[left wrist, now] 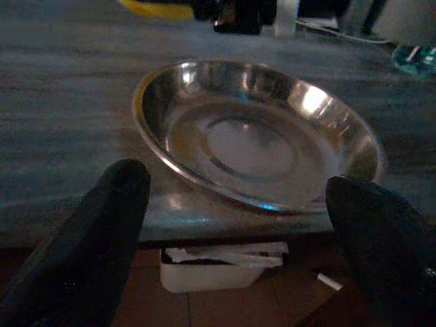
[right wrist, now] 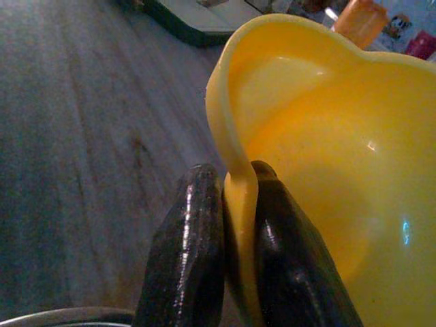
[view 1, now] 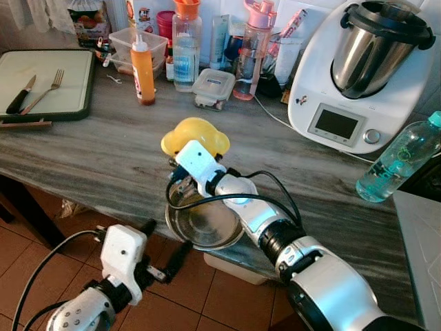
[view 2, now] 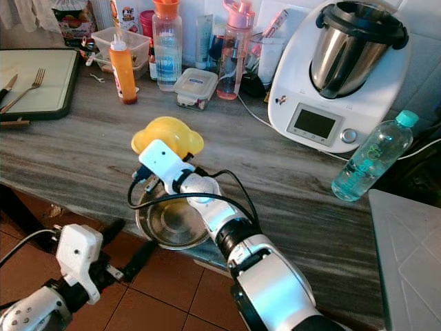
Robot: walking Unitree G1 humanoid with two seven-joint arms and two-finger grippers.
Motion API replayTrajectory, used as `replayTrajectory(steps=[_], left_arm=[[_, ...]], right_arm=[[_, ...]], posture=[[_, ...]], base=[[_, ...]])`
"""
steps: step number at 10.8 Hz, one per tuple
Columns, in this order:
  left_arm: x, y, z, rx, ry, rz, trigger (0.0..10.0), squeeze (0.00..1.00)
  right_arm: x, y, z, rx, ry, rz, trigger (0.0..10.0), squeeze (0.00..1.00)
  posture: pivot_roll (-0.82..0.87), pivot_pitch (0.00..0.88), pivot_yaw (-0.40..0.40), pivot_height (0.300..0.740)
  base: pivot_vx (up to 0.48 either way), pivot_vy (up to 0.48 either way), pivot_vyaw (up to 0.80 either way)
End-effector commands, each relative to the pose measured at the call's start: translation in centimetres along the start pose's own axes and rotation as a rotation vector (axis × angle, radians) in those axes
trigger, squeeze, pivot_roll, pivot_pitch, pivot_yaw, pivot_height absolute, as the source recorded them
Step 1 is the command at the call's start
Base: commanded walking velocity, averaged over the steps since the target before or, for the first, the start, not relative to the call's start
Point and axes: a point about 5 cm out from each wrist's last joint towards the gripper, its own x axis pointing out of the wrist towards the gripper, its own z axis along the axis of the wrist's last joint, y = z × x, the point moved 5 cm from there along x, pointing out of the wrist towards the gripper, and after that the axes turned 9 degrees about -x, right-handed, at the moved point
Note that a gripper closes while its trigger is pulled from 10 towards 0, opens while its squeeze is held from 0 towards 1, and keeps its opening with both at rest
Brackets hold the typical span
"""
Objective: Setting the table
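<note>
**Yellow bowl gripped at the rim over the grey table**

The right tool (right wrist: 238, 225) pinches the rim of a yellow bowl (view 1: 196, 135) — one black finger inside the wall, one outside, the plastic clamped tight between them. The bowl is held up above the table (view 1: 103, 158), just beyond a shallow steel dish (view 1: 203, 224) that lies at the table's near edge. The right arm reaches across above that dish, its black cable looping over the rim.

The left tool (left wrist: 238, 225) hangs lower, in front of the table edge, its two fingers spread wide with the steel dish seen between them; it grips nothing.

The table is grey with a streaked, wood-like grain. At its far left lies a green-edged tray (view 1: 48, 86) carrying a fork (view 1: 45, 89) and a knife (view 1: 21, 95). Along the back stand an orange squeeze bottle (view 1: 142, 69), a clear bottle with an orange cap (view 1: 186, 45), a pink-lidded bottle (view 1: 253, 48) and a small lidded container (view 1: 213, 87). To the right stands a white kitchen machine (view 1: 362, 76) with a steel jug and a small screen — a clear water bottle (view 1: 400, 158) with a teal cap leans beside it.

Below the table the floor (view 1: 227, 296) is of reddish-brown tiles, and a white tub (left wrist: 218, 266) rests on it under the table edge.
</note>
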Motion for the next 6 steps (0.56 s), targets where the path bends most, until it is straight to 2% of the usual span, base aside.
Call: replayTrajectory(steps=[1, 3, 4, 6], left_arm=[[-0.6, 0.6, 0.3, 0.016, -0.003, 0.019, 10.0, 0.00], [-1.5, 1.8, 0.2, 0.005, 0.002, 0.072, 10.0, 0.00], [-2.0, 2.2, -0.6, 0.011, 0.037, 0.074, 10.0, 0.00], [-2.0, 2.1, -1.6, 0.022, 0.071, 0.050, 10.0, 0.00]], right_arm=[[2.9, 4.5, 7.5, 0.017, -0.186, 0.093, 10.0, 0.00], [2.7, 4.3, 7.0, 0.026, -0.189, 0.074, 10.0, 0.00], [2.6, 4.0, 6.9, 0.028, -0.189, 0.061, 10.0, 0.00], [2.6, 3.6, 7.0, 0.028, -0.191, 0.049, 10.0, 0.00]], posture=[[0.26, 0.074, -0.130, 0.740], [0.26, 0.076, -0.126, 0.740], [0.26, 0.078, -0.123, 0.740], [0.26, 0.075, -0.122, 0.740]], base=[[0.000, 0.000, 0.00], [0.000, 0.000, 0.00], [0.000, 0.000, 0.00], [0.000, 0.000, 0.00]])
